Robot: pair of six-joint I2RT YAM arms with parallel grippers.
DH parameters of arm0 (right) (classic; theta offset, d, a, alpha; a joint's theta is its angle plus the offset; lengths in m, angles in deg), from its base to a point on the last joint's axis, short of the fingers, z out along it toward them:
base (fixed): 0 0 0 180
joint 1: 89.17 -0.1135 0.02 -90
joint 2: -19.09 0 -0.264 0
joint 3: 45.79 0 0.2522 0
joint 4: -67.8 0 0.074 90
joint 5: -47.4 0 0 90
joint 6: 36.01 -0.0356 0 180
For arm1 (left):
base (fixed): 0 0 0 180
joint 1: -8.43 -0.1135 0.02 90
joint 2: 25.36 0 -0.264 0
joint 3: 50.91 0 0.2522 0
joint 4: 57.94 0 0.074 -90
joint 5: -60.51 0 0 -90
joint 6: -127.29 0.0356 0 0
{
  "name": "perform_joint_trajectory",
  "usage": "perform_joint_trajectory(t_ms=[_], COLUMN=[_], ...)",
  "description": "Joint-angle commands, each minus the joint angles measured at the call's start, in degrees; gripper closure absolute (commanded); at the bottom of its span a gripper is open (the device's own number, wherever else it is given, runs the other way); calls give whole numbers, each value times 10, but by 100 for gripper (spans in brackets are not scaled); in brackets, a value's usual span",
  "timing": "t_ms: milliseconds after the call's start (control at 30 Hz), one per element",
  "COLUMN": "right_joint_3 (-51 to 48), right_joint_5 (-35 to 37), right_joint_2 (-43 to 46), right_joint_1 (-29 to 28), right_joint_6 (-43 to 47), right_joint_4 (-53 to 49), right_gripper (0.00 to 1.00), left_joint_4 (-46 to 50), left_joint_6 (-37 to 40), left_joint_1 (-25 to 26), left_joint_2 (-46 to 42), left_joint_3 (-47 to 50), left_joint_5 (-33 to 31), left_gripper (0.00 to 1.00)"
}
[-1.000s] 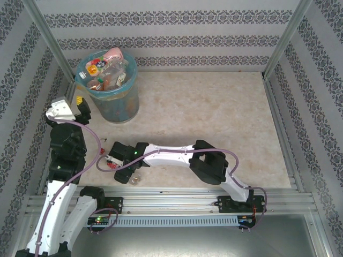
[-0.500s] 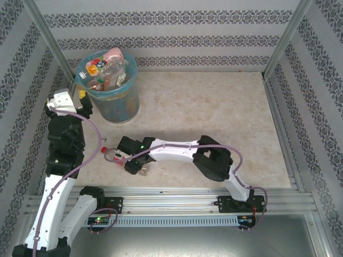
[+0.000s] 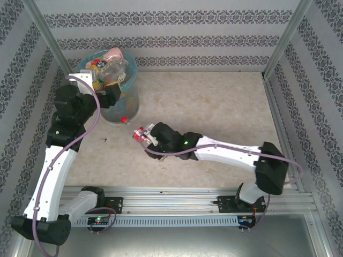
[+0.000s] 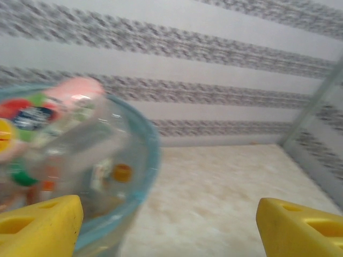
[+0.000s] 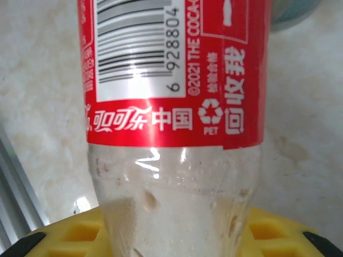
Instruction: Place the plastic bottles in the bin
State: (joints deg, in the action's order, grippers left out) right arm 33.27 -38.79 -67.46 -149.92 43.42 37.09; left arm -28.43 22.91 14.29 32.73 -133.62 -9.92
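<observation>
My right gripper (image 3: 144,137) is shut on a clear plastic bottle (image 3: 138,133) with a red label, whose red cap (image 3: 124,119) points at the foot of the bin (image 3: 119,110). In the right wrist view that bottle (image 5: 171,107) stands between my yellow fingers (image 5: 69,233), its base pinched in the gripper (image 5: 177,238). The light-blue bin holds several bottles (image 3: 110,68), a pink one (image 3: 113,53) on top. My left gripper (image 3: 107,88) hovers open over the bin's near rim. In the left wrist view the rim (image 4: 151,155) and the bottles (image 4: 75,91) are blurred, with nothing between the wide-apart fingertips of my left gripper (image 4: 169,230).
Patterned walls and metal posts (image 3: 48,37) close in the marble floor (image 3: 214,101) on three sides. A metal rail (image 3: 203,198) runs along the near edge by the arm bases. The bin stands in the back-left corner.
My right gripper shut on the bottle at the front left, lifted it and carried it back toward the bin. My left arm swung up and over to the bin's rim.
</observation>
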Motion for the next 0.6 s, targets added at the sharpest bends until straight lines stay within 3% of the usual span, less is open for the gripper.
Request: perform_joint_trajectory(t_ms=[0, 100, 333, 567], right_joint_3=[-24, -33, -30, -28], right_joint_5=[48, 53, 51, 15], right_joint_2=[54, 90, 121, 116], right_joint_1=[14, 29, 39, 39], right_joint_6=[3, 10, 26, 28], right_joint_4=[63, 89, 133, 164], right_gripper=[62, 62, 62, 62], left_joint_4=[-41, -61, -85, -129], left_joint_6=[-94, -125, -165, -199], left_joint_1=[-4, -4, -4, -1], left_joint_2=[16, 29, 46, 59], left_joint_3=[-14, -11, 6, 27], left_joint_5=[163, 209, 250, 274], left_gripper=[17, 18, 19, 28])
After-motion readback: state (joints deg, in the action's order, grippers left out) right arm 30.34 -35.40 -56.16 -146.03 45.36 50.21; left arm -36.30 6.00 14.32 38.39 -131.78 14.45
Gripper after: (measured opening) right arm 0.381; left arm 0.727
